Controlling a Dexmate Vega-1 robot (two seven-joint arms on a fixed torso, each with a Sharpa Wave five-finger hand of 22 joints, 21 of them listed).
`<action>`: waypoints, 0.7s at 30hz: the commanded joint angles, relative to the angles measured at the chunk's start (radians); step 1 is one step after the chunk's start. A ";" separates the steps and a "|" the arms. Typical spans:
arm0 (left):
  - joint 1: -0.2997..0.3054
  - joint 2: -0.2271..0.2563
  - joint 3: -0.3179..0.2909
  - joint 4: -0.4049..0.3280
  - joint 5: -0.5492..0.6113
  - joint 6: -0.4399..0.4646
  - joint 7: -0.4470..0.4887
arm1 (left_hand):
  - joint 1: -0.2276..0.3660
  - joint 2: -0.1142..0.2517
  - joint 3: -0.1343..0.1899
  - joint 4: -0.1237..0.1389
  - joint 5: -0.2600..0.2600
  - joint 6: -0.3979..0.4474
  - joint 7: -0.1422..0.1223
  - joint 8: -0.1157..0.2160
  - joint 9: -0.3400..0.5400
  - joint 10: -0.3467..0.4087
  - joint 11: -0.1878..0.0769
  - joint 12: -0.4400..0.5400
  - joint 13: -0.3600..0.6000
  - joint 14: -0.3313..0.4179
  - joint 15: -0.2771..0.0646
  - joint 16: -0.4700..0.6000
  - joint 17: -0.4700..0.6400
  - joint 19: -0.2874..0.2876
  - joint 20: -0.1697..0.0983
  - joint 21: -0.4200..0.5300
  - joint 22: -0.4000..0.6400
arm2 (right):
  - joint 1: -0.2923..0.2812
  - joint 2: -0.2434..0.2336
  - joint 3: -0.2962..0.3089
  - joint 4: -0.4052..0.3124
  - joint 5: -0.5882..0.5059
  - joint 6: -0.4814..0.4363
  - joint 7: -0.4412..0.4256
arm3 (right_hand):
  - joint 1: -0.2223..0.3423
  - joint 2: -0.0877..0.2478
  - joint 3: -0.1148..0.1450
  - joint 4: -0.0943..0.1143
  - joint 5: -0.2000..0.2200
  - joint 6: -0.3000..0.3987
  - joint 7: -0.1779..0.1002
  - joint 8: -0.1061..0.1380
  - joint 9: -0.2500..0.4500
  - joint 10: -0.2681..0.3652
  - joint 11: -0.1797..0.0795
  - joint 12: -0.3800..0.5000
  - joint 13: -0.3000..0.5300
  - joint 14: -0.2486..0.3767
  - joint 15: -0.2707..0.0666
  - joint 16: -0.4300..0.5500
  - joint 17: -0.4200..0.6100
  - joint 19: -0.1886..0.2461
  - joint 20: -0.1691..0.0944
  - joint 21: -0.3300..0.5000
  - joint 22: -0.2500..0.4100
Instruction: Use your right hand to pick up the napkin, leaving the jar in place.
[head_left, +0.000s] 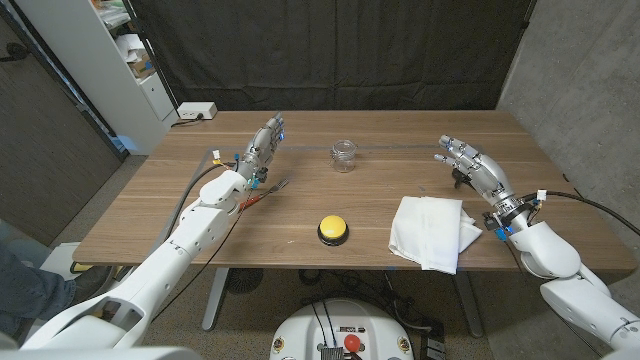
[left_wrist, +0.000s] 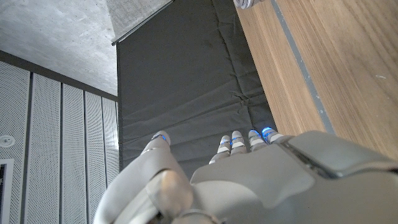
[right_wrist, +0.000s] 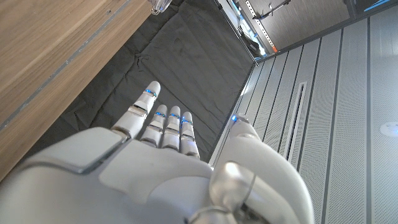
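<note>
Table (head_left: 300, 205) of brown wood carries everything here. Farthest left, the left hand (head_left: 264, 147) is raised over the wood with its fingers extended and slightly apart, holding nothing; the left wrist view shows the same hand (left_wrist: 249, 180) from behind, fingertips lit blue against a dark curtain (left_wrist: 186, 93). Just below that hand, toward the robot, lies a fork (head_left: 272, 187) near the left forearm. To the right of the left hand, and at about the same depth, stands the jar (head_left: 344, 156), small, clear and upright, well apart from both hands. Nearer the robot, between the 2 arms, sits a yellow button (head_left: 333, 230) on a dark base. Further right lies the napkin (head_left: 432, 230), white and loosely folded, on the wood just in front of the right forearm and on the robot's side of the right hand (head_left: 470, 166). That hand hovers beyond the napkin, not touching it, fingers spread and empty; the right wrist view shows it (right_wrist: 155, 174) with fingers straight and parted.
</note>
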 joint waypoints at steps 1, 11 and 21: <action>0.017 0.013 -0.008 -0.024 -0.002 0.010 0.013 | 0.007 0.010 0.004 -0.005 -0.006 0.002 0.001 0.006 0.003 -0.008 0.002 0.005 0.001 -0.021 0.004 0.005 0.002 -0.046 -0.001 0.005 0.005 | 0.004 0.006 0.011 0.026 -0.085 0.056 -0.027 | 0.008 -0.003 0.000 -0.004 0.009 0.010 0.001 0.004 0.006 0.010 0.004 0.006 0.004 0.015 -0.002 0.006 0.001 0.009 0.000 -0.001 0.004; 0.011 0.011 -0.008 -0.008 -0.007 0.005 0.000 | 0.006 0.011 0.004 -0.007 -0.007 0.003 0.001 0.006 0.003 -0.010 0.003 0.005 0.001 -0.022 0.004 0.004 0.002 -0.048 0.003 0.005 0.005 | 0.018 0.019 0.015 0.044 -0.150 0.089 -0.053 | 0.002 -0.017 -0.007 -0.006 0.010 0.020 -0.003 0.006 0.006 0.019 -0.002 0.007 0.005 0.023 -0.006 0.007 -0.001 0.016 -0.002 -0.001 0.004; -0.003 0.009 -0.006 0.012 -0.004 -0.002 -0.011 | 0.006 0.012 0.003 -0.008 -0.007 0.002 -0.001 0.006 0.003 -0.010 -0.001 0.005 0.001 -0.023 0.004 0.004 0.002 -0.050 0.006 0.005 0.005 | 0.017 0.024 0.037 0.050 -0.245 0.103 -0.097 | -0.002 -0.022 -0.011 -0.007 0.013 0.025 -0.004 0.006 0.006 0.011 -0.003 0.002 0.005 0.028 -0.007 0.008 -0.002 0.018 -0.001 -0.002 0.004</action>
